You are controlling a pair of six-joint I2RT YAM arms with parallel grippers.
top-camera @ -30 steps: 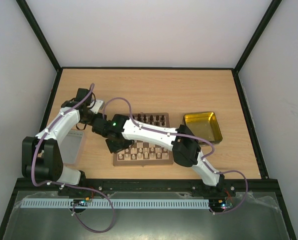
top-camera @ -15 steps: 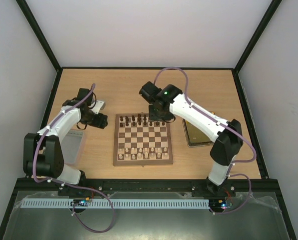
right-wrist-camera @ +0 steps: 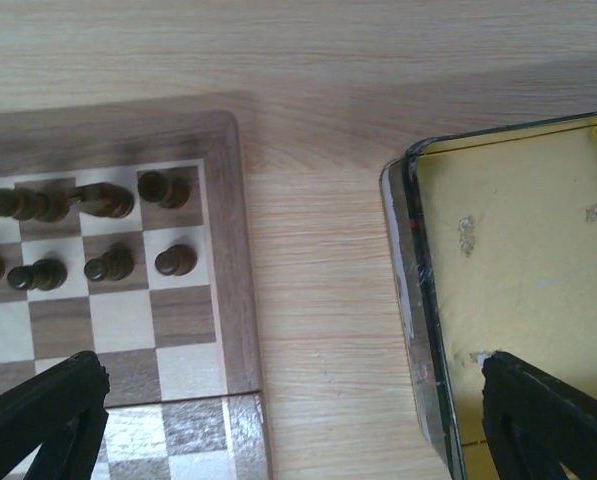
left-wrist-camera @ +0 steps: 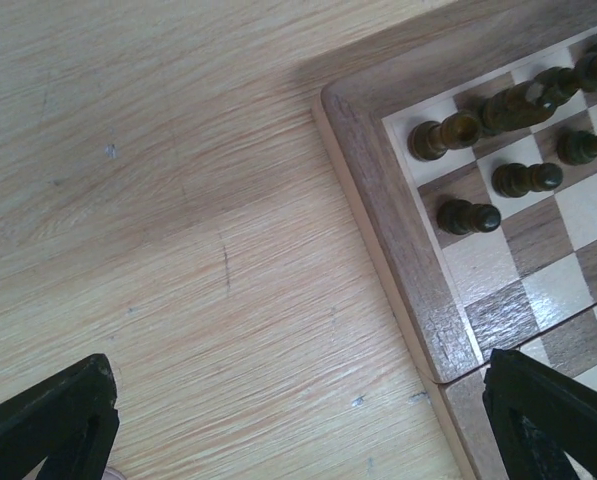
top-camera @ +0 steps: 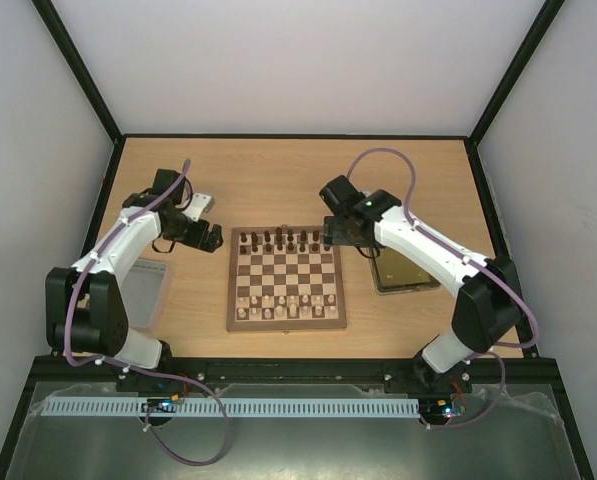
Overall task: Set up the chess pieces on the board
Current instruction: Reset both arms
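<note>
The board [top-camera: 286, 324] lies in the middle of the table. Dark chess pieces [top-camera: 283, 240] fill its two far rows and cream ones [top-camera: 278, 305] its two near rows. My left gripper [top-camera: 212, 238] hovers just off the board's far left corner. In the left wrist view it [left-wrist-camera: 298, 435] is open over bare table, with the board's corner [left-wrist-camera: 368, 190] and dark pieces [left-wrist-camera: 468, 215] to the right. My right gripper [top-camera: 340, 232] hangs open at the far right corner, over the strip between the board [right-wrist-camera: 233, 250] and the tray. It [right-wrist-camera: 293, 435] holds nothing.
A shiny yellow metal tray [top-camera: 408, 258] sits just right of the board, its rim [right-wrist-camera: 410, 260] close to my right fingers. A grey translucent lid [top-camera: 148, 290] lies at the left, near the left arm. Black frame rails edge the table.
The right arm swung from the board's near left, over the far row, to its far right corner, and its gripper opened. The left gripper shifted slightly and opened wider.
</note>
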